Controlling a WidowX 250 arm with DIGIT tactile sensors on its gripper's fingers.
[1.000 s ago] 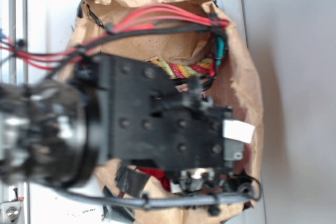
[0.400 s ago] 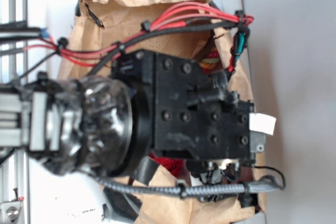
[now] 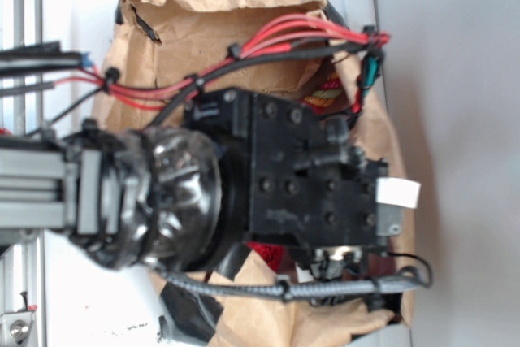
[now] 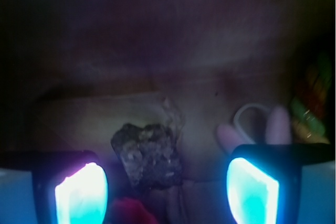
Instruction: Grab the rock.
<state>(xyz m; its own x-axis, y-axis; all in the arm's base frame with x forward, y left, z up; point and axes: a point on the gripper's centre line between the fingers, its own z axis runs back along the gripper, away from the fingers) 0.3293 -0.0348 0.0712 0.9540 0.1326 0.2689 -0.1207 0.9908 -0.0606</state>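
Here, in the wrist view, the gripper is seen released, its two glowing fingers spread wide with nothing between the pads. The rock is found between them, closer to the left finger and touched by neither. A red shape is seen just below the rock. To the right of the rock, pale pink plush parts are visible. In the exterior view, the arm is placed over a brown paper bag, and the rock is hidden.
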